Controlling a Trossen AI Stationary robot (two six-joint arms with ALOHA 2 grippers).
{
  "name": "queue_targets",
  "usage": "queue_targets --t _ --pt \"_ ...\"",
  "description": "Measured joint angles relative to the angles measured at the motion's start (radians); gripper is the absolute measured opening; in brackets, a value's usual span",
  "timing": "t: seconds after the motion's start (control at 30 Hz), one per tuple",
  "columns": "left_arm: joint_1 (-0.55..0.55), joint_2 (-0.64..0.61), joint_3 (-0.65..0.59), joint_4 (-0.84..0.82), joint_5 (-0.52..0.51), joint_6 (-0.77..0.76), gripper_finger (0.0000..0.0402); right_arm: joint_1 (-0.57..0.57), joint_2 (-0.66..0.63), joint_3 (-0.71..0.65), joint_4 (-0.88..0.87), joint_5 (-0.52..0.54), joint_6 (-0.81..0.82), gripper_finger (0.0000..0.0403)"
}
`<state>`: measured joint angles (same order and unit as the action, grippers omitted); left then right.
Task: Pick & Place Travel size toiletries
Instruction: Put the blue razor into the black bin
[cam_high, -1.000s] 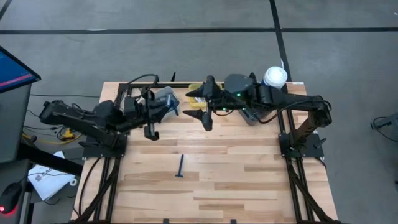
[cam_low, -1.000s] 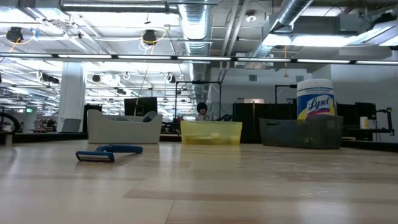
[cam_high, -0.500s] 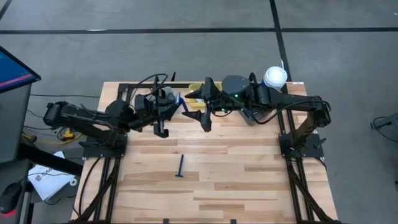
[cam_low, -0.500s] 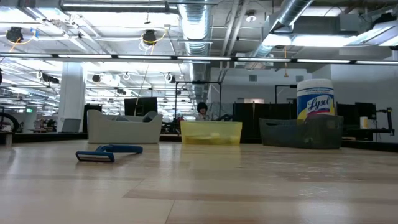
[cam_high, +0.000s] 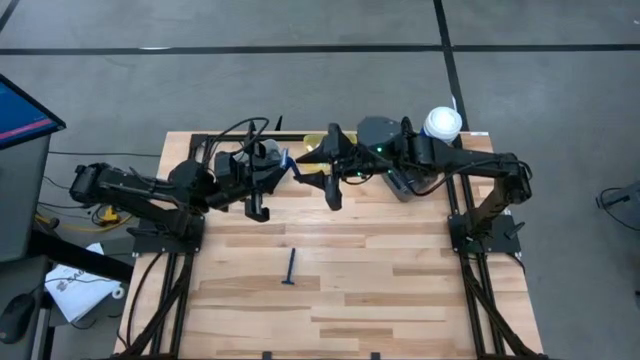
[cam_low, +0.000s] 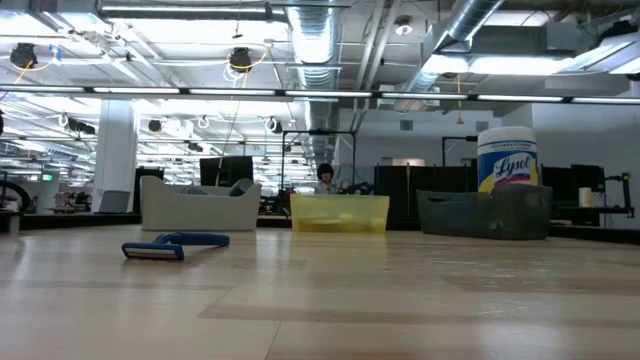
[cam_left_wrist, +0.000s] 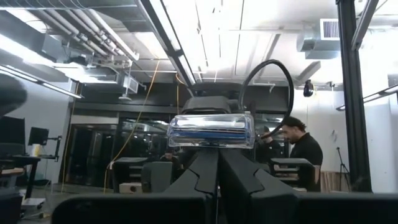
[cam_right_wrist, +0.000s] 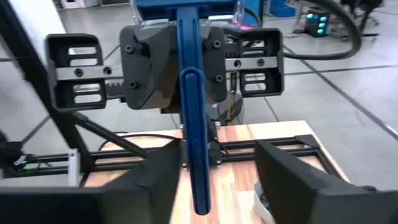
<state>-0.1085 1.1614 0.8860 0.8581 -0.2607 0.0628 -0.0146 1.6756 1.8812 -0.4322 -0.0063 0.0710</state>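
Observation:
A thin blue razor (cam_right_wrist: 194, 124) is shut in my left gripper (cam_left_wrist: 217, 152), above the far middle of the table (cam_high: 283, 163). Its head (cam_left_wrist: 211, 130) shows just over the fingertips. Its handle sticks out toward my right gripper (cam_right_wrist: 217, 149), which faces it from the table's right (cam_high: 308, 168). That gripper is open, with a finger on either side of the handle's free end, and touches nothing. A second blue razor (cam_high: 290, 267) lies flat on the table's middle (cam_low: 175, 245). My left gripper pinches the razor between its two shut fingers by the handle just below the head (cam_left_wrist: 216, 148). The fingers come roughly level from the table's left. The razor is lifted clear of the table, its handle (cam_right_wrist: 198, 180) pointing out past the fingertips toward the right arm.
Along the far edge stand a pale grey bin (cam_low: 200, 205), a yellow bin (cam_low: 340, 213) and a dark grey bin (cam_low: 485, 213), with a white wipes canister (cam_high: 441, 124) behind the last. Bare wood lies near and around the loose razor. A person shows in the room beyond.
My left gripper has reached toward the table's right, carrying the razor up to the right gripper, and then held still. The right gripper has stayed in place and partly closed. The razor on the table has not moved.

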Motion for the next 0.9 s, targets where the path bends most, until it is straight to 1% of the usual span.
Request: queue_targets --t 0.1,0.23,0.27,0.33,0.4,0.47,0.57,0.73,0.83,0.9 --pt "0.000 0.000 0.000 -0.001 0.000 0.000 0.0002 -0.010 0.000 0.000 0.000 -0.052 0.000 0.0133" --pt "0.000 0.000 0.000 -0.008 -0.004 0.000 0.0002 -0.020 0.027 0.002 0.017 -0.125 -0.001 0.0037" --pt "0.000 0.001 0.000 -0.013 -0.001 -0.001 0.0002 -0.022 0.030 0.001 0.014 -0.142 -0.001 0.0023" --pt "0.000 0.000 0.000 -0.004 0.005 0.000 0.0002 -0.025 0.039 0.003 0.030 -0.183 0.007 0.0019" --pt "0.000 -0.001 0.000 -0.011 0.002 0.000 0.0002 -0.028 0.046 0.003 0.037 -0.188 0.023 0.0028" --pt "0.000 0.001 0.000 -0.015 0.007 0.000 0.0002 -0.025 0.045 0.003 0.033 -0.182 0.025 0.0027" --pt "-0.002 -0.001 0.000 -0.013 -0.002 0.000 0.0002 -0.026 0.045 0.003 0.037 -0.138 0.025 0.0011" --pt "-0.002 -0.011 0.002 -0.006 -0.073 0.000 0.0002 -0.069 0.005 -0.001 0.016 -0.103 0.044 0.0012" --pt "-0.002 -0.015 0.002 -0.040 -0.112 0.005 0.0007 -0.100 -0.029 0.000 -0.022 -0.045 0.054 0.0010" --pt "-0.002 -0.029 0.000 -0.093 -0.133 0.004 0.0020 -0.123 -0.058 0.000 -0.083 -0.011 0.053 0.0010"
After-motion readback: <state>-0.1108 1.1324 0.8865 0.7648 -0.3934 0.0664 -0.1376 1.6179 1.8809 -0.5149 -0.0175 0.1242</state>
